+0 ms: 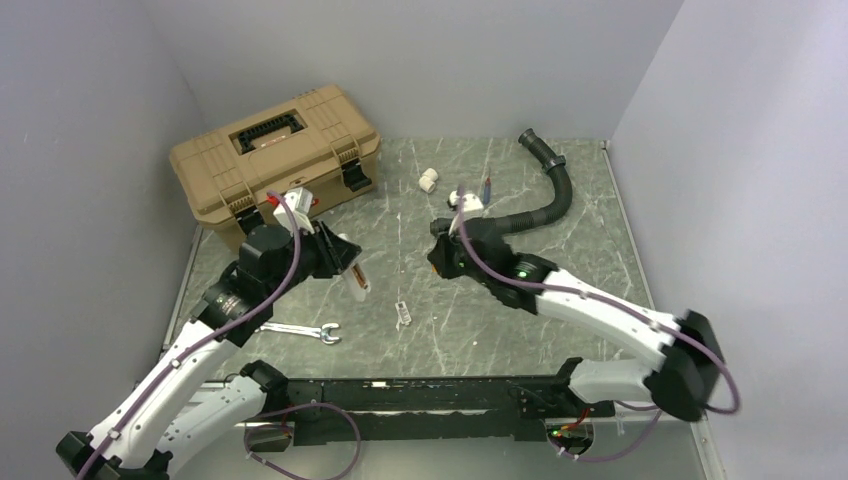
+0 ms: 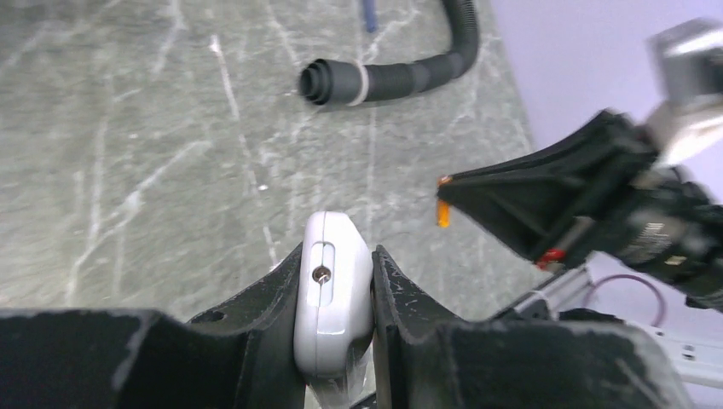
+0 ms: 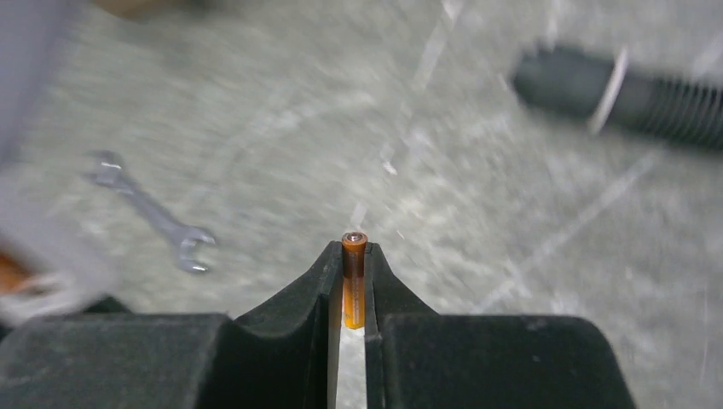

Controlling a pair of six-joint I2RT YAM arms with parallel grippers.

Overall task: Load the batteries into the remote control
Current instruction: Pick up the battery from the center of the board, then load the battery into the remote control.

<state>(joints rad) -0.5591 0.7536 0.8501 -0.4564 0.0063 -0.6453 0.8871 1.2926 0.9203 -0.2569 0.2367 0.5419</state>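
Remote control (image 2: 332, 311), white, clamped by its sides in the left gripper (image 2: 337, 256) above the bench (image 2: 153, 170), likely steadied for loading. Right gripper (image 3: 354, 260) pinches one orange battery (image 3: 354, 285) lengthwise, tip protruding, apparently ready to insert, near but apart from the remote. Bench is grey-green, veined like marble; plain pale walls (image 1: 400, 60) enclose it.

A lab test cell: plain grey walls (image 1: 90, 120) enclose a tabletop (image 1: 580, 250) with toolbox (image 1: 272, 160).
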